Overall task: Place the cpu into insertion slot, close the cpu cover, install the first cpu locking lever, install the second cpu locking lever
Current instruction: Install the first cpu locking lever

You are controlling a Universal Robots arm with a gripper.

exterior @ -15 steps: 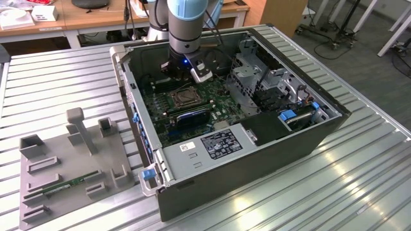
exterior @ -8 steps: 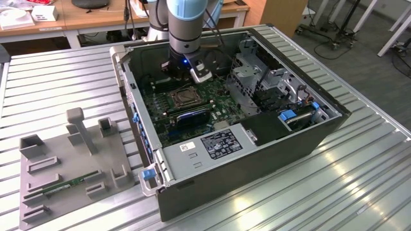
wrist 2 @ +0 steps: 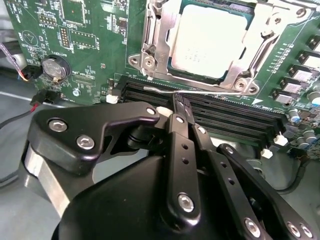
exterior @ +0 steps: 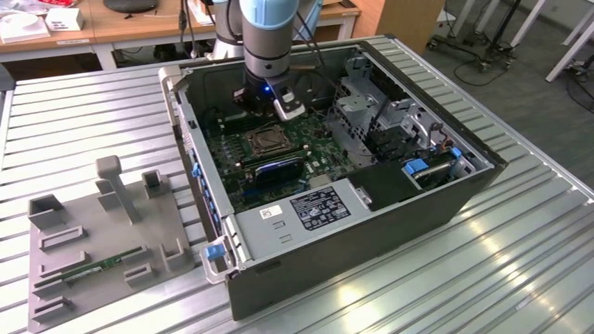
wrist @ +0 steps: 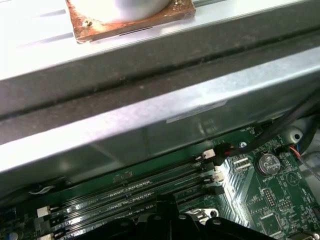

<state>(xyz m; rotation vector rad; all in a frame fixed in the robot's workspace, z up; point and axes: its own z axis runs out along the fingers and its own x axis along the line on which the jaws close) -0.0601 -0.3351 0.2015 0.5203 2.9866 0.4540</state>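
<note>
The cpu (wrist 2: pixel 210 42) lies pale face up in the insertion slot (exterior: pixel 264 142), just ahead of my fingertips. The cpu cover (wrist 2: pixel 157 45) is folded flat around its edges. A thin wire locking lever (wrist 2: pixel 210 91) runs along the socket's near side, and the tips of my gripper (wrist 2: pixel 181 102) touch it. My fingers are drawn together, though I cannot tell whether the wire is pinched between them. The black memory slots (wrist 2: pixel 235 117) lie beneath my tips, with the coin battery (wrist 2: pixel 54 67) off to one side, all inside the open computer case (exterior: pixel 464 195).
</note>
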